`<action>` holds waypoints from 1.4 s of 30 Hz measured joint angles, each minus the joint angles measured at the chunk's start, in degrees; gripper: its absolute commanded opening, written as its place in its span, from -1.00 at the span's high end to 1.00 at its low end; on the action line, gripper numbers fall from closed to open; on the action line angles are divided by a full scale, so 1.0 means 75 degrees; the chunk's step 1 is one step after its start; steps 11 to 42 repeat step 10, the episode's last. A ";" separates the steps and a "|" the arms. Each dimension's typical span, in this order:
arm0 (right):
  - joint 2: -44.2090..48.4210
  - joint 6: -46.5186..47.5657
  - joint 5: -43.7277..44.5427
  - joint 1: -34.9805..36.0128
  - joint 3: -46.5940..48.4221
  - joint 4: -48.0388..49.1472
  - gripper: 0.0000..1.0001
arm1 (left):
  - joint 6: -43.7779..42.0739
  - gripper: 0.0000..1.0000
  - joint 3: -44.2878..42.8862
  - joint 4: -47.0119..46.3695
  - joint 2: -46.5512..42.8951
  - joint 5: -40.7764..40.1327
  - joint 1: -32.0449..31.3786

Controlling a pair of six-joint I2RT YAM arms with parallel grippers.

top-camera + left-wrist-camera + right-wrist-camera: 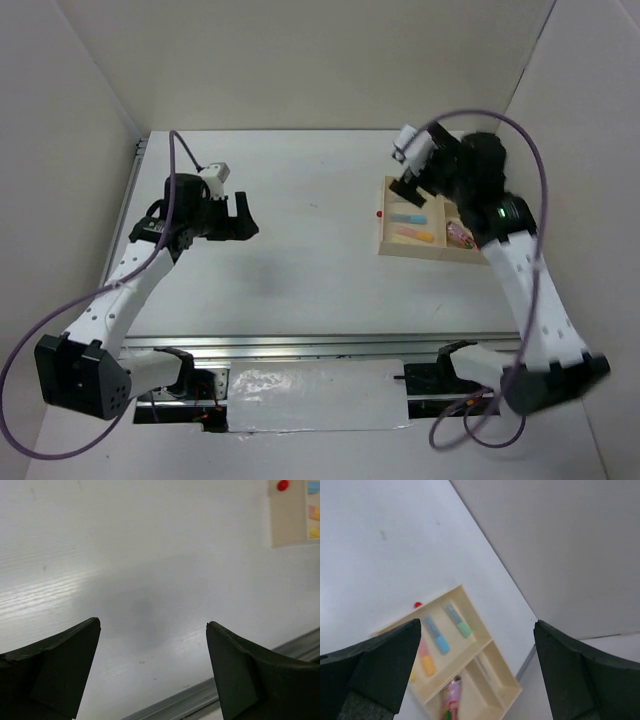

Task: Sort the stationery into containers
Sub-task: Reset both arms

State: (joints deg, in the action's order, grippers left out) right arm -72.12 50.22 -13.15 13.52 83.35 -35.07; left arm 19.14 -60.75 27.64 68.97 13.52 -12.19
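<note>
The containers are one pale wooden tray (425,251) at the right of the table. Its large compartment holds a light green stick (458,621), a light blue stick (436,636) and an orange-and-pink stick (426,660), with a yellow one (412,675) partly hidden by a finger. A pink-red piece (451,696) lies in one small compartment. My right gripper (410,190) hangs open and empty above the tray's far end. My left gripper (246,217) stands open and empty over bare table at the left, far from the tray (287,520).
A tiny red dot (380,213) lies just outside the tray's left rim. White walls close in the table on three sides. A metal rail (300,345) runs along the near edge, and purple cables loop from both arms.
</note>
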 measured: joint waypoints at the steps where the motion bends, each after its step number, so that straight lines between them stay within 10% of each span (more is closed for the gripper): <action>1: 0.0895 -0.0323 -0.0184 -0.0015 -0.0682 0.0408 -1.00 | -0.0090 -0.99 0.0166 -0.0017 -0.0157 -0.0224 0.0012; 10: 0.4966 -0.1591 -0.0504 -0.0096 -0.5898 0.2168 -1.00 | -0.0743 -0.99 0.1708 -0.0315 -0.1859 -0.2218 -0.0052; 42: 0.4966 -0.1591 -0.0504 -0.0096 -0.5898 0.2168 -1.00 | -0.0743 -0.99 0.1708 -0.0315 -0.1859 -0.2218 -0.0052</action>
